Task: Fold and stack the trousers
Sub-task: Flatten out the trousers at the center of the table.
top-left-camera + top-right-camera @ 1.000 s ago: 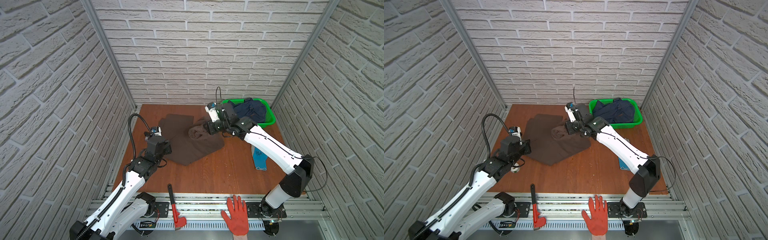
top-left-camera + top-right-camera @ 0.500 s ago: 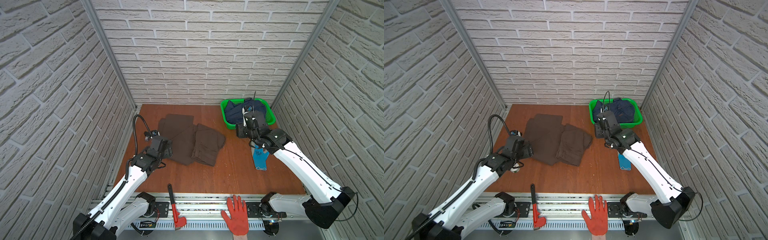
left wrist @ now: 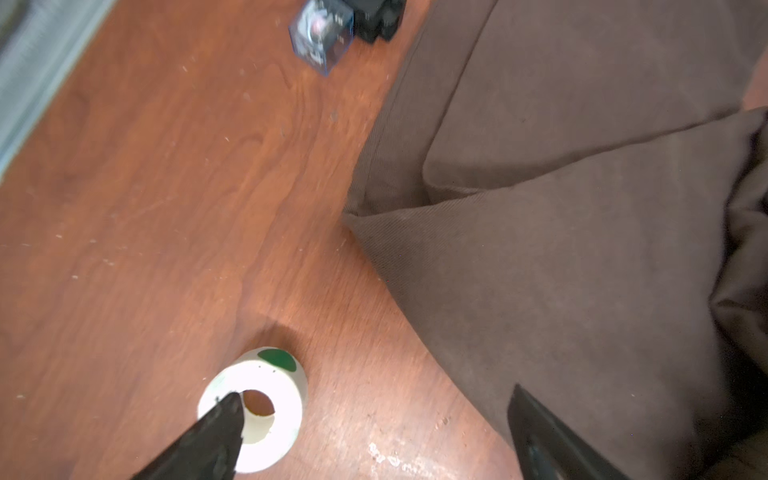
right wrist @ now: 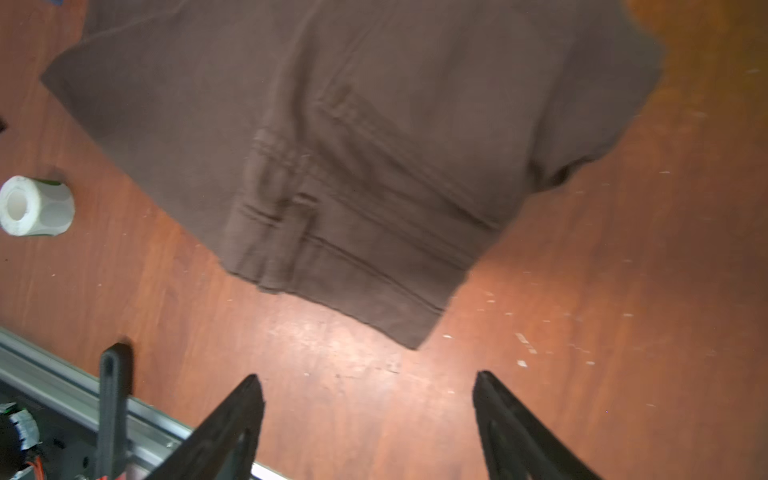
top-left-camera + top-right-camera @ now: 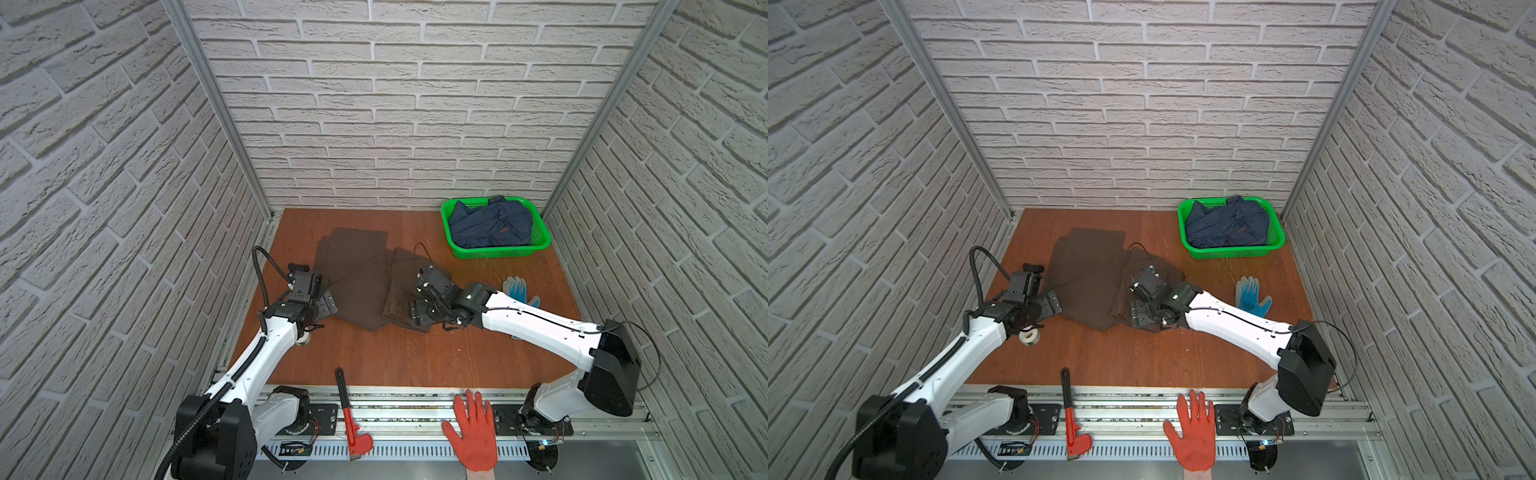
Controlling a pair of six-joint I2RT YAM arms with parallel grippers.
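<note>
Though poised at the trousers (image 5: 357,278), gripped nothing. Hovered with the right gripper (image 4: 366,376) wide open over bare table (image 4: 582,291) just off the waistband edge, and with the left gripper (image 3: 374,395) wide open astride the opposite edge, near a tape roll (image 3: 253,411). Found the trousers folded flat between both.

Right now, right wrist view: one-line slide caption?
Open right gripper above the wooden table, just short of the folded brown trousers; white tape roll nearby.

Plain dark brown trousers (image 5: 357,274), green basket (image 5: 498,250), navy garment (image 5: 490,224), blue glove (image 5: 515,286), red wrench (image 5: 354,434), reddish-brown table (image 5: 415,353).
</note>
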